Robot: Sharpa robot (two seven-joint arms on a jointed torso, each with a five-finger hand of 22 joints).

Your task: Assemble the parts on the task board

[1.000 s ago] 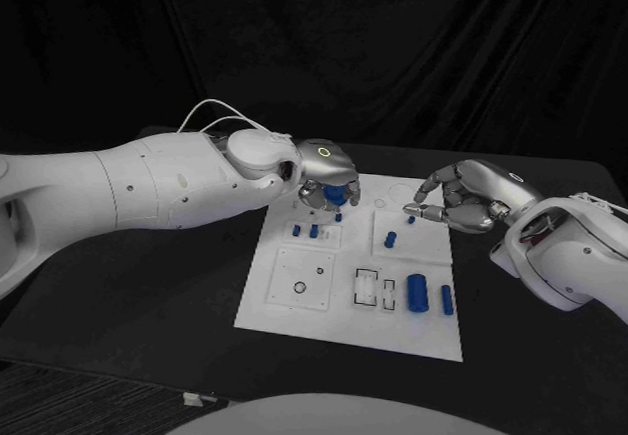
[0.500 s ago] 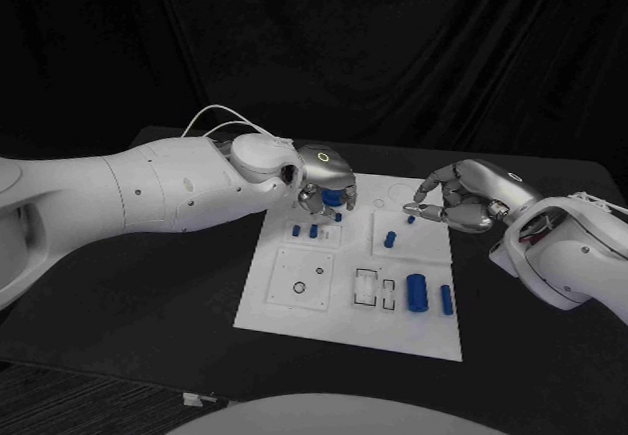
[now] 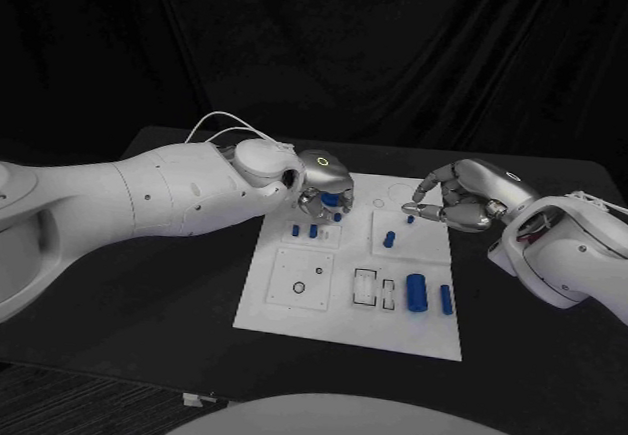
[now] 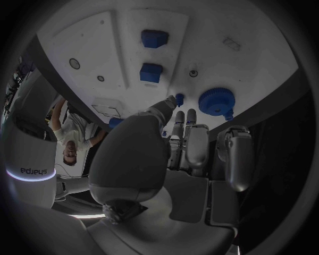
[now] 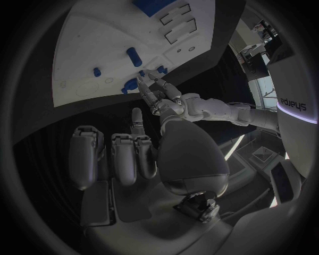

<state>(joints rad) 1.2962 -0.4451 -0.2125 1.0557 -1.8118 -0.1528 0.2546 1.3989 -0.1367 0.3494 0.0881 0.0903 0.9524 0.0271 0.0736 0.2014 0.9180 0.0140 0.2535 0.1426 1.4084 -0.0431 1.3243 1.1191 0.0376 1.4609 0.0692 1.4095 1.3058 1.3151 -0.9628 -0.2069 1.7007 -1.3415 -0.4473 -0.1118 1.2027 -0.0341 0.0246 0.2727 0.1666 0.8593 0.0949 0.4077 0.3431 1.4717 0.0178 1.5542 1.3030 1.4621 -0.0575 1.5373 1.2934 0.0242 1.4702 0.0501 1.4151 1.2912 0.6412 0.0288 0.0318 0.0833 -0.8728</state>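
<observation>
Overhead, black drapes back the black table [image 3: 135,295], with the white task board [image 3: 329,314] at its middle. Left hand [image 3: 323,193] has dipped slightly toward the board's far left corner, fingers around a small blue peg (grip uncertain). Right hand [image 3: 460,200], curled, holds nothing visible. Bare tabletop flanks the board.
</observation>
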